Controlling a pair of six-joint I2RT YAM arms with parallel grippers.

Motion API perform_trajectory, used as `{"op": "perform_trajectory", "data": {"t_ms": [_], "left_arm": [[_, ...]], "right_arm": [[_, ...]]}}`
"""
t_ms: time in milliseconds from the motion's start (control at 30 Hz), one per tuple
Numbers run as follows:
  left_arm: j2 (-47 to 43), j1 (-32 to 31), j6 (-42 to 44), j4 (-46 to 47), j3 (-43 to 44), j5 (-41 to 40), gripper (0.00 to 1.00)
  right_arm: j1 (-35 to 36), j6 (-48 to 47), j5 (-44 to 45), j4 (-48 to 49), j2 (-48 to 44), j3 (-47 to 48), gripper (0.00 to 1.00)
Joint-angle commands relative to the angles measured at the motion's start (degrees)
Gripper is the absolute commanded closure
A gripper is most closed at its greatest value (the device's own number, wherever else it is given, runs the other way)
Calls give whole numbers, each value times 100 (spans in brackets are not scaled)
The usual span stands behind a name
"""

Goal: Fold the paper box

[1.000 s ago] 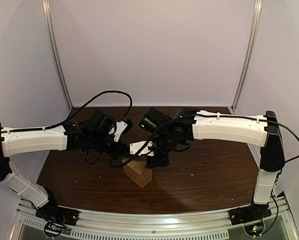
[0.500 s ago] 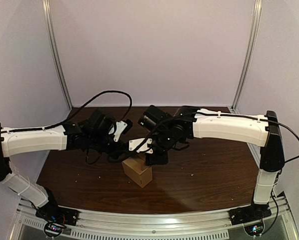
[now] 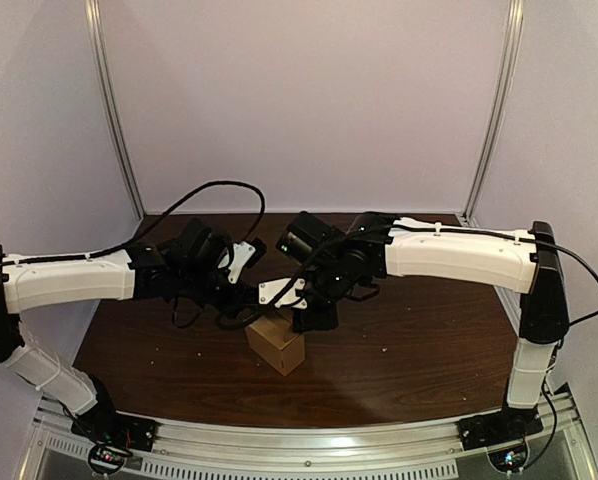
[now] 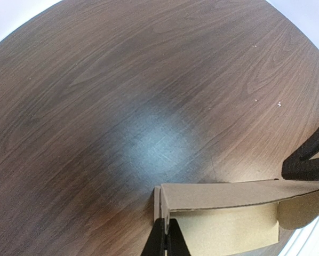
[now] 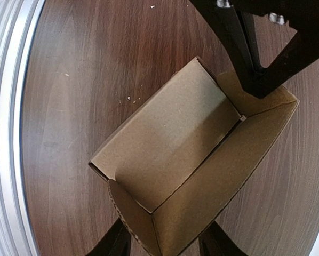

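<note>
Dark table [image 3: 429, 350]; left gripper [image 4: 165, 237] pinches paper box [image 5: 170, 144] wall; right gripper [image 5: 165, 240] straddles it, grip unclear; overhead hides both.

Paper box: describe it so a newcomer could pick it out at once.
On the dark wooden table, look near the middle, where the left gripper and right gripper come together. The paper box sits right under them: a small open-topped carton, the only tan cardboard thing against the dark wood.
</note>
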Motion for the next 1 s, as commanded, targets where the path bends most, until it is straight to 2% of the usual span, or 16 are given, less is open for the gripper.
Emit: {"op": "perform_trajectory", "data": {"t_ms": [0,967], "left_arm": [[121,-31,50,-257,136,53,100],[96,-32,31,-276,121,81,100]], "right_arm": [[20,-55,-16,-95,61,33,56],[18,-2,131,-64,153,79,56]]}}
